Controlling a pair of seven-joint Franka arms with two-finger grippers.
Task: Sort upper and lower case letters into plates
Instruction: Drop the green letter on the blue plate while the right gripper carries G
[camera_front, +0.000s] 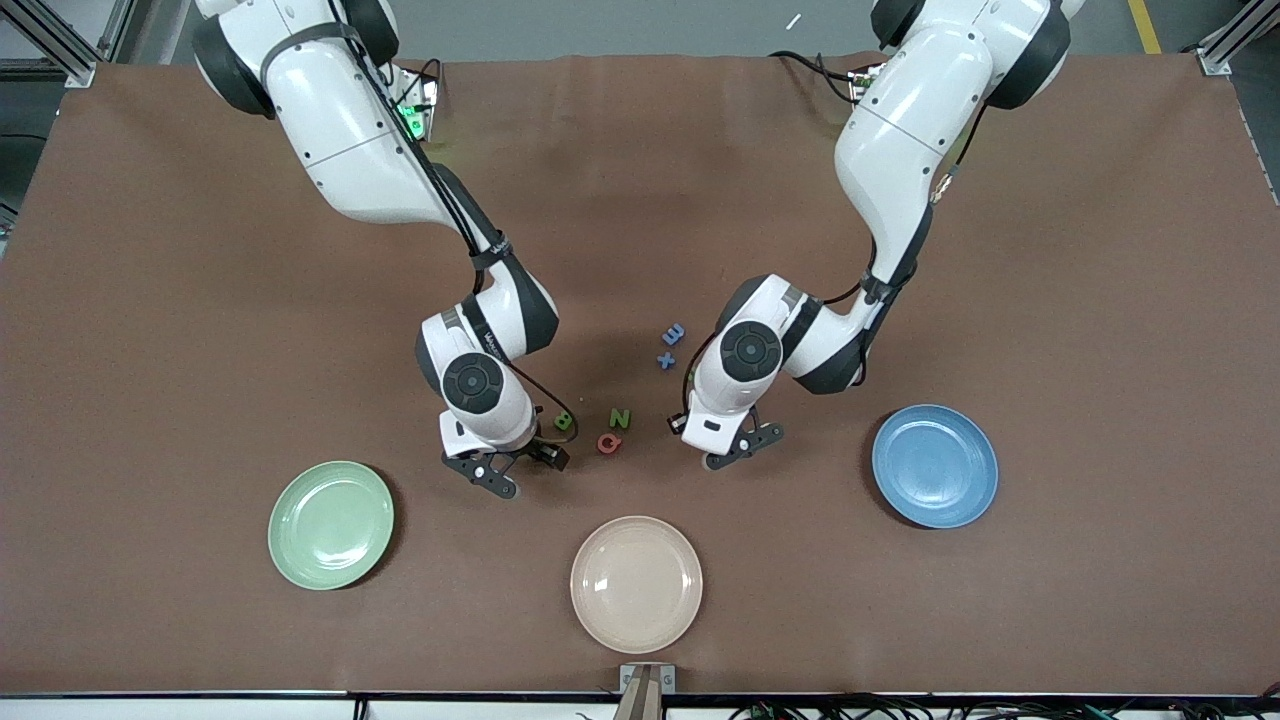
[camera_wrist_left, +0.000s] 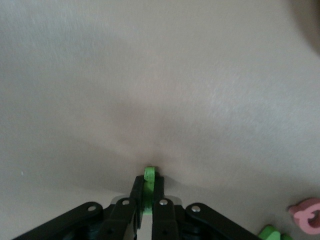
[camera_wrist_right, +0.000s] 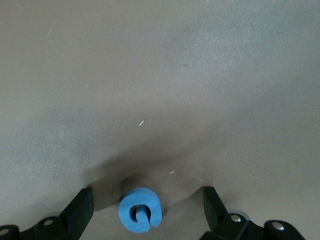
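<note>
My left gripper (camera_wrist_left: 149, 184) is shut on a small green letter (camera_wrist_left: 149, 175), held edge-on, low over the brown cloth between the loose letters and the blue plate (camera_front: 934, 465); it does not show in the front view (camera_front: 742, 447). My right gripper (camera_wrist_right: 147, 200) is open, its fingers on either side of a blue letter (camera_wrist_right: 140, 211) that lies flat on the cloth. In the front view the right gripper (camera_front: 522, 468) is low between the pale green plate (camera_front: 331, 524) and the loose letters, and its hand hides the blue letter. Both plates are empty.
Loose letters lie mid-table: a green one (camera_front: 563, 421) beside the right hand, a green N (camera_front: 620, 418), a red Q (camera_front: 609, 443) and two blue ones (camera_front: 673, 333) (camera_front: 666, 360). An empty cream-beige plate (camera_front: 636, 583) sits nearest the front camera.
</note>
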